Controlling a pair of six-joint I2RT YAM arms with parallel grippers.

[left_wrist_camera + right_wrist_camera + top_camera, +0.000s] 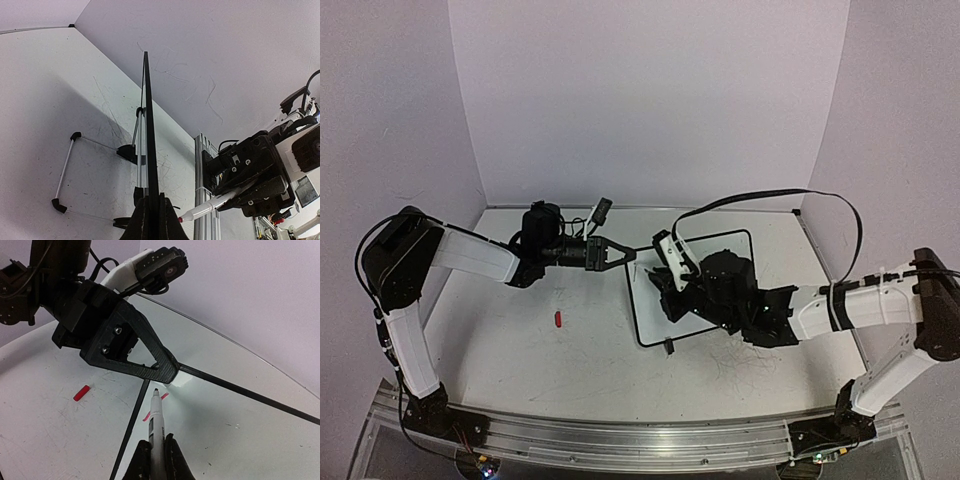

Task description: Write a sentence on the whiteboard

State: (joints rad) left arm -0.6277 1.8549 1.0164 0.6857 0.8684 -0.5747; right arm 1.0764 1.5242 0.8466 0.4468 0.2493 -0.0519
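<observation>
Aluminium rail [640,440] runs along the near edge and carries both arm bases. Beyond it spreads the white tabletop [520,370], scuffed and crossed with fine grey scratches. A small red cap [558,319] lies alone on it, left of centre and well apart from everything else. Just right of centre is the whiteboard [655,318], a white panel in a thin black rounded frame, with one small black foot showing at its near edge; the views do not settle whether it lies flat or is tipped up. The right gripper [668,292] reaches over the board from the right, its jaws closed on a white marker [157,427]. The marker points forward with its tip close to the board near the far-left corner (contact cannot be told). Dark print runs along the marker's barrel, too small to read. Two short red streaks [147,415] show on the board just beside the tip. At that same corner the left gripper [628,256] comes in from the left, its black triangular fingers [150,360] pinched tight on the board's frame. Its own wrist view shows the board edge-on, a thin black line rising from between the closed fingers. A black cable [770,196] arcs over the right arm. Behind all this stand plain pale lilac walls [650,100], closing the table in on three sides.
</observation>
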